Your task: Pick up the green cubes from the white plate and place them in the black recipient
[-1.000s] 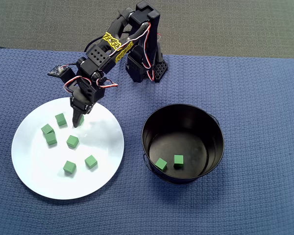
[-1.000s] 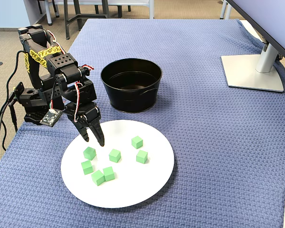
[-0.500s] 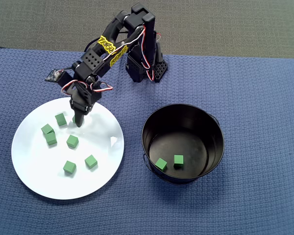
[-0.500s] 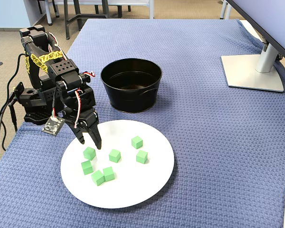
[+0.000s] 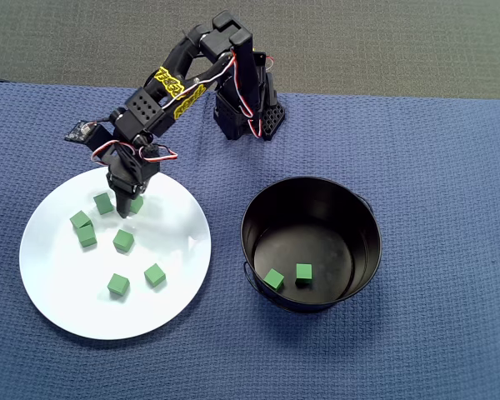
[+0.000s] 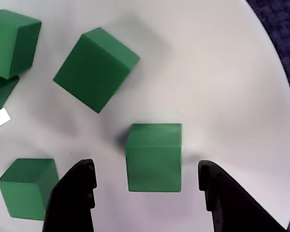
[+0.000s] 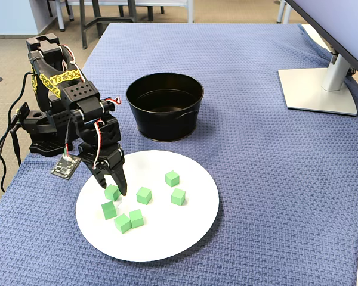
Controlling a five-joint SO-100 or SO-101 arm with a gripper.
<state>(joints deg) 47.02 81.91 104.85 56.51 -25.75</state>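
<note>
Your claw (image 6: 145, 181) stands apart, its two black fingers (image 6: 75, 193) set to either side of one green cube (image 6: 153, 157) in the wrist view, with white showing between each finger and the cube. In the overhead view the claw (image 5: 123, 204) is low over the upper part of the white plate (image 5: 67, 308), and seven green cubes (image 5: 122, 241) lie on that plate. The black recipient (image 5: 310, 243) stands on the desk (image 5: 450, 208) to the right of the plate, apart from it, and holds two more cubes (image 5: 303, 272) on its floor. In the fixed view the recipient (image 7: 164, 106) sits beyond the plate (image 7: 185, 232).
</note>
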